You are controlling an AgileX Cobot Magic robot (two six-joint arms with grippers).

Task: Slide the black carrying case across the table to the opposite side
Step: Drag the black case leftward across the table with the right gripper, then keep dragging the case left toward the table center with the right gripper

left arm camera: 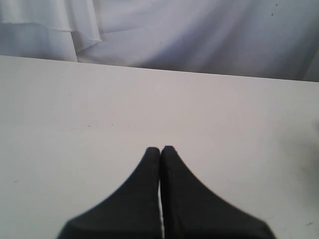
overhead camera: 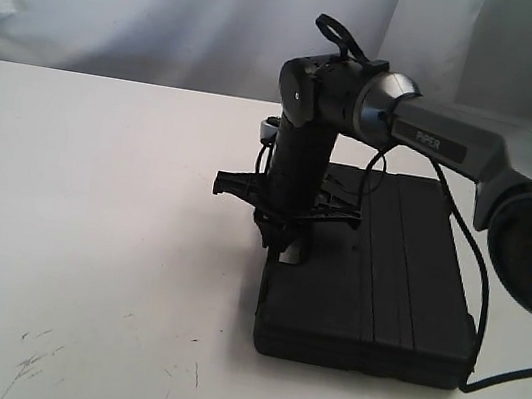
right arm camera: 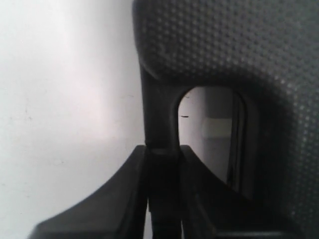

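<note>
The black carrying case (overhead camera: 385, 279) lies flat on the white table (overhead camera: 89, 232), right of the middle in the exterior view. My right gripper (overhead camera: 284, 243) points down at the case's left edge. The right wrist view shows its two fingers shut on the bar of the case's handle (right arm camera: 160, 124), with the case's dotted shell (right arm camera: 224, 45) behind. My left gripper (left arm camera: 160, 148) is shut on nothing over bare table (left arm camera: 99, 109). The left arm does not show in the exterior view.
A white cloth backdrop (overhead camera: 176, 3) hangs behind the table's far edge. A black cable (overhead camera: 479, 294) runs from the right arm down past the case's right side. Scuff marks (overhead camera: 33, 360) dot the near left of the tabletop.
</note>
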